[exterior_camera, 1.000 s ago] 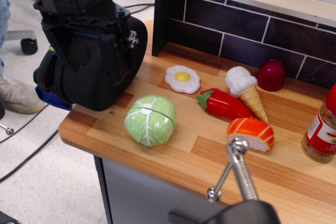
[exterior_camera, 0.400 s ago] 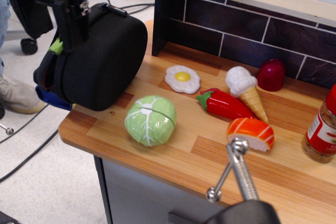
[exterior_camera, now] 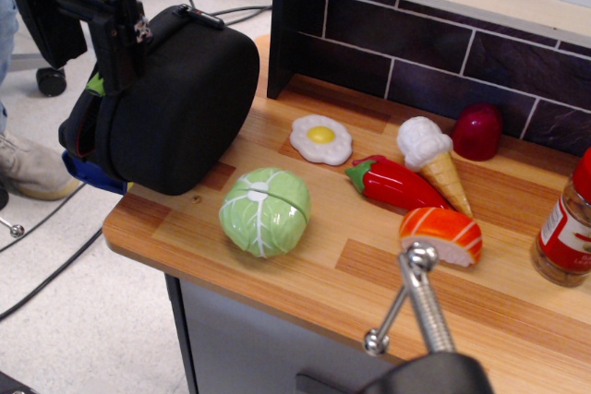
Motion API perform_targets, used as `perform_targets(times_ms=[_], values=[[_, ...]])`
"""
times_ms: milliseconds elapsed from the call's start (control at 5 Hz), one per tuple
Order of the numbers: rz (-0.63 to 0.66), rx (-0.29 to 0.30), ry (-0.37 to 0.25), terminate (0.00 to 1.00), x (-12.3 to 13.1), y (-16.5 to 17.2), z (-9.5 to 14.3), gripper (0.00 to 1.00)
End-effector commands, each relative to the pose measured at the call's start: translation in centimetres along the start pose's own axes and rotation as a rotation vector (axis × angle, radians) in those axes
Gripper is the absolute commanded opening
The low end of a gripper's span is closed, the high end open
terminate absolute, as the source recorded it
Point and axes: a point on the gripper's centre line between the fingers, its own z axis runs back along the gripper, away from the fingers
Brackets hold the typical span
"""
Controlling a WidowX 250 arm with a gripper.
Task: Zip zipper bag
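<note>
The zipper bag (exterior_camera: 189,99) is a large rounded black fabric case standing on its side at the left end of the wooden counter (exterior_camera: 369,265), partly overhanging the edge. Green lining (exterior_camera: 95,83) and a little red show at its open left edge. My black gripper (exterior_camera: 118,66) reaches down from the upper left onto that zipper edge. Its fingers are dark against the dark bag, but they are open.
A green cabbage (exterior_camera: 265,211), fried egg (exterior_camera: 320,140), red pepper (exterior_camera: 397,184), ice cream cone (exterior_camera: 431,159), red fruit (exterior_camera: 477,131), salmon sushi (exterior_camera: 441,232) and spice jar (exterior_camera: 565,228) lie on the counter. A metal clamp (exterior_camera: 416,306) stands in front. A dark tiled wall (exterior_camera: 416,53) runs behind.
The arm, which covered the front of the bag a second ago, has moved to the left. It now sits at the bag's left zipper edge, and the bag's front shows.
</note>
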Motion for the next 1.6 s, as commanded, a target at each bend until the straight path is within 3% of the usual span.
perform_targets(times_ms=[0, 400, 600, 1000, 1400], values=[[0.004, 0.052, -0.031, 0.0, 0.5, 0.8, -0.5, 1.0], [-0.005, 0.07, -0.064, 0.0, 0.4, 0.9, -1.9, 1.0], [0.009, 0.067, -0.091, 0.0, 0.8, 0.6, -2.2, 0.0], [0.049, 0.034, -0.107, 0.0, 1.5, 0.3, -1.1, 0.0], [0.047, 0.041, -0.048, 0.0, -0.6, 1.4, -1.0, 0.0]])
